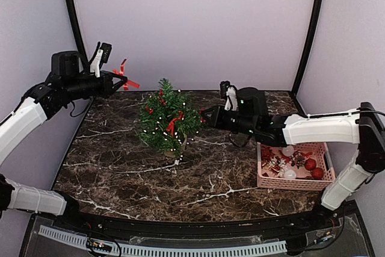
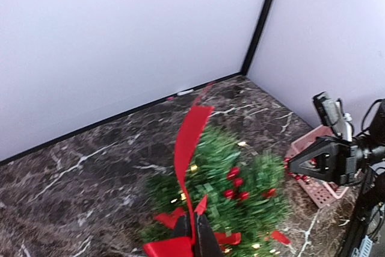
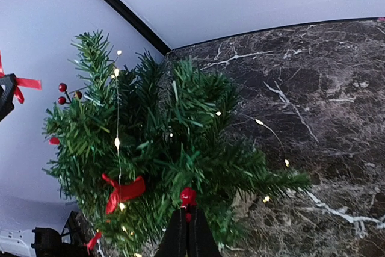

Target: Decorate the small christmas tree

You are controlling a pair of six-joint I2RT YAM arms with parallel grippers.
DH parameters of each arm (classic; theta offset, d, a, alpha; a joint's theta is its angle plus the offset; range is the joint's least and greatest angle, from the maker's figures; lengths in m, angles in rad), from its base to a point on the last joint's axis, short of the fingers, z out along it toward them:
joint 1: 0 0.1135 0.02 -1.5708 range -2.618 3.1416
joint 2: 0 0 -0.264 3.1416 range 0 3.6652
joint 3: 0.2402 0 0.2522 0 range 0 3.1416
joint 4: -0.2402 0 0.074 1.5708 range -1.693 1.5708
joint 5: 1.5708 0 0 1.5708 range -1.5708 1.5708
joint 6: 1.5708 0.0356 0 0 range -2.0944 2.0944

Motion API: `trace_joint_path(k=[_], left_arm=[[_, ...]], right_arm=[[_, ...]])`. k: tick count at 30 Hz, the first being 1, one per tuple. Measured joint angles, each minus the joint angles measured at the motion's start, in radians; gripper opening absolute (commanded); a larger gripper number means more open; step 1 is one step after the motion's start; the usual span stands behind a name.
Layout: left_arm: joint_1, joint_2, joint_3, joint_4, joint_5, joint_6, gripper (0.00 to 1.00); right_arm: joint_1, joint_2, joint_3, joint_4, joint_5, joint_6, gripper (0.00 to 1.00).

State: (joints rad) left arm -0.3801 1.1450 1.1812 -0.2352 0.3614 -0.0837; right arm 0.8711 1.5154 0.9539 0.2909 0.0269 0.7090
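The small christmas tree stands on the dark marbled desk between my two sets of jaws. It is just ahead of the right jaws and well apart from the left jaws, below and in front of them. A red bow sits among its branches, and the left wrist view shows a cluster of red berries. A string of tiny lights runs down the green needles and spills onto the desk beside the trunk.

My right jaws are pressed together at the tree's flank, tips just outside the outer branches. They pinch a small red trinket, which touches the foliage. My right arm reaches across the desk toward the tree.

My left jaws hang high above the desk's left side, away from the back wall and clear of the tree. They are pinched on a red ribbon. In the left wrist view one tail of this ribbon stands up from the tips, across the sight of the tree beyond.

Behind the right jaws, beside the right forearm, a pink basket rests on the desk. It holds red baubles, white baubles and other small ornaments too jumbled to tell apart.
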Motion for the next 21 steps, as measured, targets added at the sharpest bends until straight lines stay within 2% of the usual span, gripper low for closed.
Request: trace_joint_path(k=[4, 13, 21], left_arm=[[0.089, -0.037, -0.090, -0.002, -0.021, 0.023, 0.00], [0.097, -0.102, -0.196, 0.012, -0.072, 0.067, 0.00], [0.097, -0.117, -0.214, 0.031, -0.067, 0.098, 0.00]], right_arm=[[0.023, 0.116, 0.105, 0.024, 0.036, 0.026, 0.00], [0.044, 0.212, 0.229, 0.029, 0.103, 0.056, 0.00], [0.046, 0.291, 0.286, 0.014, 0.104, 0.060, 0.00]])
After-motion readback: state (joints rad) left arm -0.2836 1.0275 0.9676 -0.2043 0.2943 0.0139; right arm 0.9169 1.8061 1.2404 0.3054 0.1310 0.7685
